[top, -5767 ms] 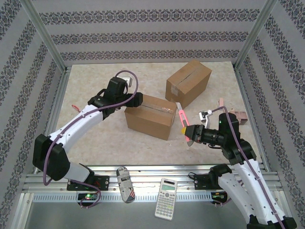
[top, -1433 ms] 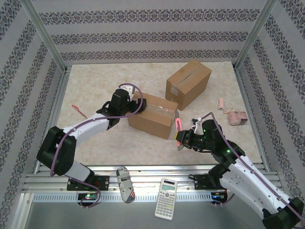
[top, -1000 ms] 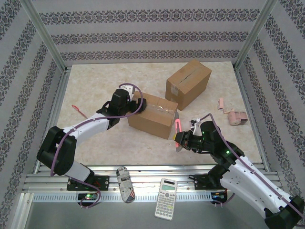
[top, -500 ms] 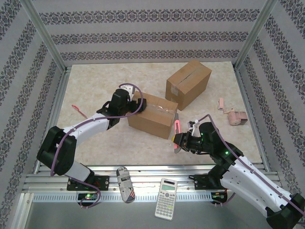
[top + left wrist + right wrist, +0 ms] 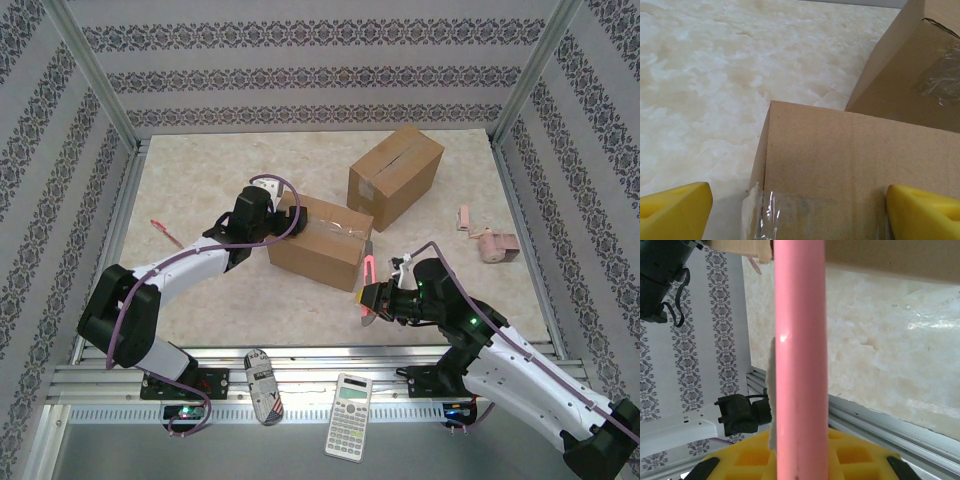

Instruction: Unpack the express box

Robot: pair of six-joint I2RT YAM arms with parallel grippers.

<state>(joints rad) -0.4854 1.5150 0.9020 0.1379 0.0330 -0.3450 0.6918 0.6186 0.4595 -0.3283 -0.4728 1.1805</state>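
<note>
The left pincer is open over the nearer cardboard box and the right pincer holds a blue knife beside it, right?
Not quite: the knife is pink, not blue, as the right wrist view shows. Otherwise yes: the right pincer holds it beside the nearer box, and the left pincer is open over that box.

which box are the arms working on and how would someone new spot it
On the marbled table, two brown cardboard boxes sit near the middle; it is the nearer box, on the left. The left gripper stands open at its left end and the right gripper holds a pink cutter by its near right corner, while the far box sits alone toward the back right.
</note>
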